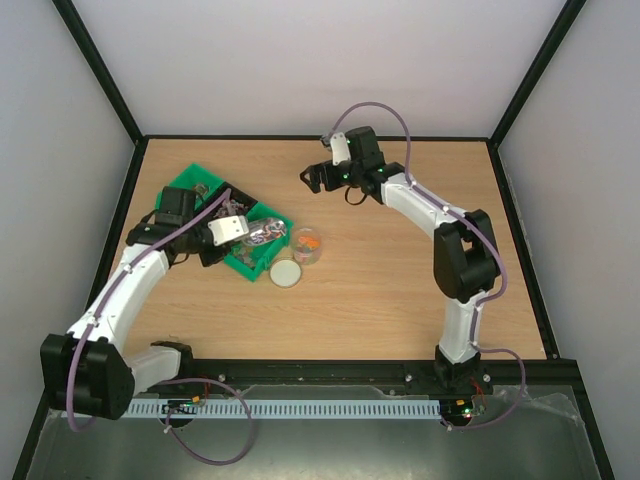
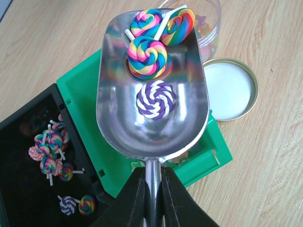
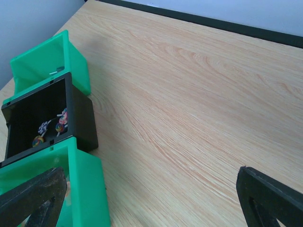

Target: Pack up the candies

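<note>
Left gripper (image 2: 152,177) clamping scoop (image 2: 113,101), right gripper (image 3: 151,201) splayed

Bright, even light; glare on scoop (image 2: 118,104)

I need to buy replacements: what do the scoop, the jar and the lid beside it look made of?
The scoop: polished metal, likely steel; it mirrors the colours of the candies. The jar: clear, probably plastic, perhaps glass; its wall is see-through. The lid: seemingly metal, with a shiny golden rim and matt whitish inside.
</note>
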Tool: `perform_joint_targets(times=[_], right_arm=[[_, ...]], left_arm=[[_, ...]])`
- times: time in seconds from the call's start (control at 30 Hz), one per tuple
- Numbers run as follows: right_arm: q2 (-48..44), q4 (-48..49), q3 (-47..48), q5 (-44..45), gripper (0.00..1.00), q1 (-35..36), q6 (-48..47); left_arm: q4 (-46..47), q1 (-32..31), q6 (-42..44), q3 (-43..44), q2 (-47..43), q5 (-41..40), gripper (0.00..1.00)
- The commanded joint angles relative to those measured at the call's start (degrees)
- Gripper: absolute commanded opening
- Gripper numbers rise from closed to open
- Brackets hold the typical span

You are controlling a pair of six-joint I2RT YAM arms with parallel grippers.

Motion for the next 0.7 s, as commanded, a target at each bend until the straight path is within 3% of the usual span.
perform_joint_targets(times=[0.0,0.67], right_arm=[[-3.34,-0.47,-2.90,-0.60,0.99,-0.89,0.35],[-6.25,0.22,-6.86,0.77,0.99,-4.19,1.95]], left_arm=[[-2.57,-3.49,0.52,3.90,1.97,-3.86,0.02],[-5.59,-14.64,-1.23,13.07,11.69,-13.71,0.02]])
